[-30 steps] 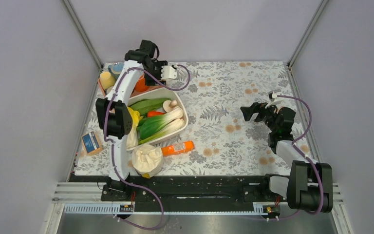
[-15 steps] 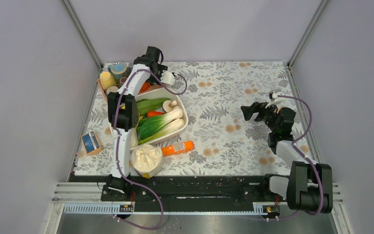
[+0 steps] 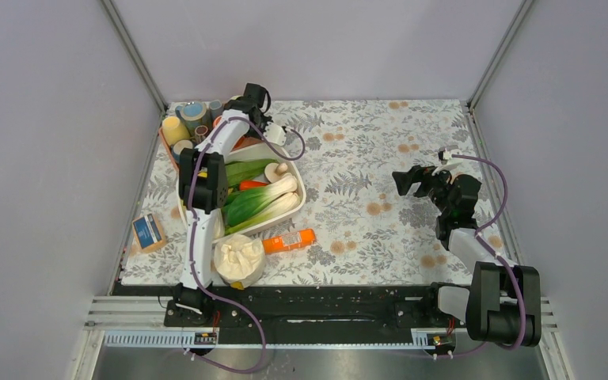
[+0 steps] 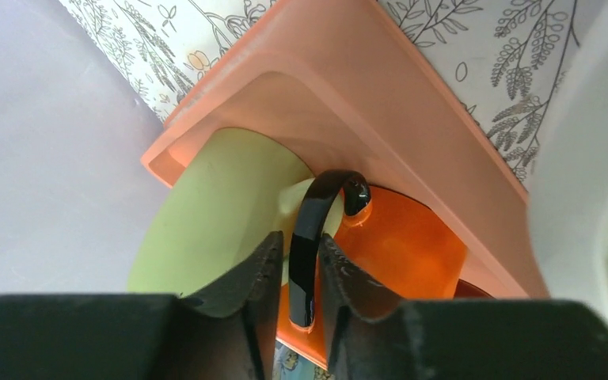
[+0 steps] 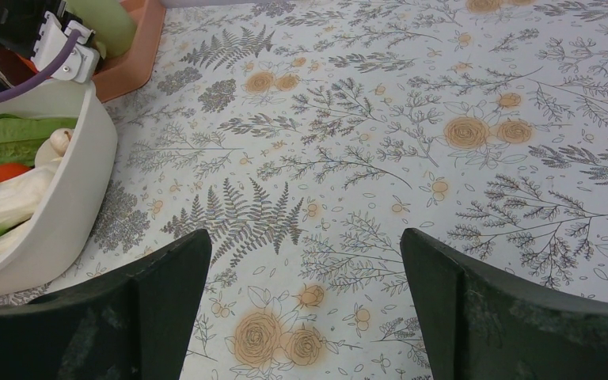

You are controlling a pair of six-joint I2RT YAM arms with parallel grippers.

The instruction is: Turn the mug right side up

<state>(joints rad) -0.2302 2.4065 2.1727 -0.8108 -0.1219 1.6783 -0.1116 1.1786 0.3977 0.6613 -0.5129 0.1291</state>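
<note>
The orange mug (image 4: pixel 412 245) with a black handle (image 4: pixel 317 229) is over the salmon tray (image 4: pixel 364 95) at the table's back left, beside a yellow-green object (image 4: pixel 214 222). My left gripper (image 4: pixel 297 273) is closing on the handle, one finger on each side. In the top view the mug (image 3: pixel 243 143) shows only as an orange patch under the left gripper (image 3: pixel 241 134), so I cannot tell which way up it stands. My right gripper (image 3: pixel 402 180) is open and empty above the bare cloth at the right; in its wrist view the right gripper (image 5: pixel 305 301) has wide-apart jaws.
A white bowl (image 3: pixel 299 184) of vegetables sits just in front of the tray. Several jars (image 3: pixel 192 113) stand at the back left corner. A cloth bag (image 3: pixel 238 260), an orange packet (image 3: pixel 289 240) and a small blue box (image 3: pixel 148 231) lie near the front left.
The left arm's elbow and wrist have swung right and lower over the tray, the gripper now closing on the mug's handle, uncovering the jars behind. The right arm has not moved.
</note>
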